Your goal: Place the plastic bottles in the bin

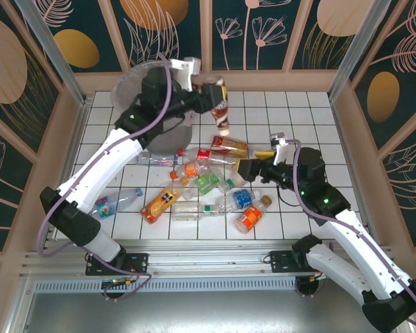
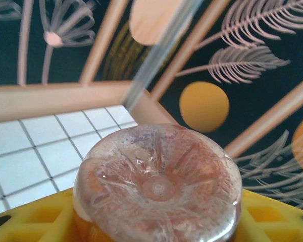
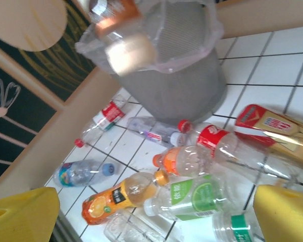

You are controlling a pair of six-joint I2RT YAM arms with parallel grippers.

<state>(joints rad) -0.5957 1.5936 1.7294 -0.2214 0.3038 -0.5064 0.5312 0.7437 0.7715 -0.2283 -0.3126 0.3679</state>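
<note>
My left gripper (image 1: 213,90) is shut on a brown-labelled plastic bottle (image 1: 221,109) that hangs cap down, high above the tiles just right of the bin (image 1: 128,82). In the left wrist view the bottle's clear base (image 2: 156,184) sits between the yellow fingers (image 2: 35,217). The round grey bin (image 3: 182,75), lined with a clear bag, stands at the back left. My right gripper (image 1: 249,168) hovers open over several bottles lying on the tiles, among them an orange juice bottle (image 3: 118,199), a green-labelled one (image 3: 192,196) and a red-labelled one (image 3: 217,143). Nothing is between its fingers (image 3: 25,214).
More bottles lie scattered across the middle of the white tiled table (image 1: 305,118): a blue-capped one (image 1: 118,201) at the left, an orange-labelled one (image 1: 249,218) near the front. A red and gold carton (image 1: 229,144) lies behind the pile. Wooden walls enclose the table.
</note>
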